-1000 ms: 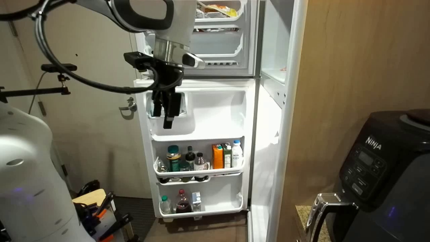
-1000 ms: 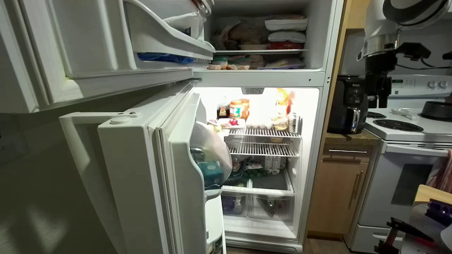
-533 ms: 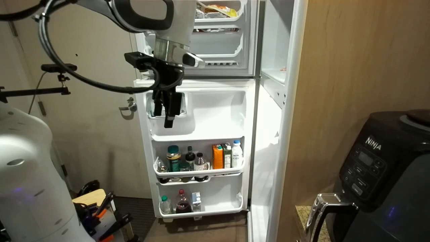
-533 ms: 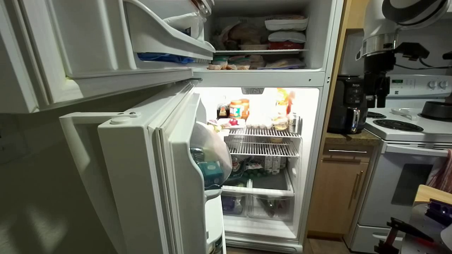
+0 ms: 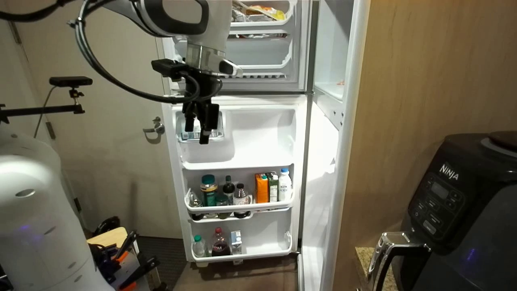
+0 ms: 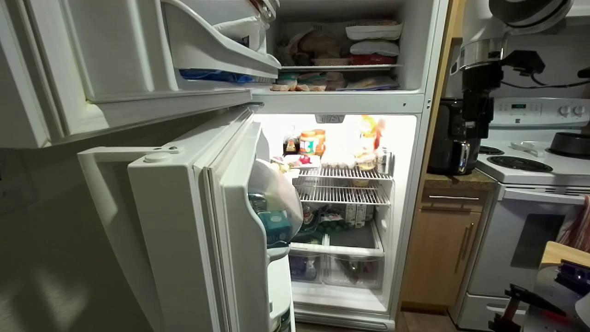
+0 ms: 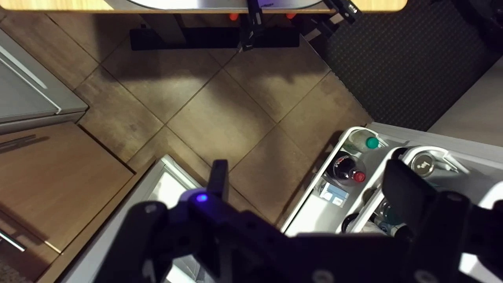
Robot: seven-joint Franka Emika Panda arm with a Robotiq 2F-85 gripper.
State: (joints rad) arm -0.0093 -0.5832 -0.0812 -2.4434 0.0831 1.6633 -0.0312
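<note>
Hanging clear in the air and pointing downward, the gripper (image 5: 196, 131) has its fingers (image 7: 220, 181) spread wide, free of any object; behind it in an exterior view is the fridge door (image 5: 260, 137), swung out with its inner side showing; on the middle shelf (image 5: 230, 209) of the door stand a teal-lidded jar (image 5: 209, 194), a dark bottle (image 5: 228, 189), a black-capped bottle (image 5: 241, 197), an orange carton (image 5: 261, 189), a green-and-white carton (image 5: 273, 189) and a blue-capped white bottle (image 5: 285, 188); on the lower shelf (image 5: 264, 244) stand a green-capped bottle (image 5: 199, 247), a red-capped bottle (image 5: 220, 245) of dark drink and a blue-and-white carton (image 5: 236, 242); underneath, the wrist view shows a floor (image 7: 220, 118) of brown tiles; farther off, in an exterior view, are the lit fridge compartment (image 6: 403, 184), a black air fryer (image 6: 446, 159) and, beside it, a white stove (image 6: 498, 244) carrying a dark pan (image 6: 570, 144).
</note>
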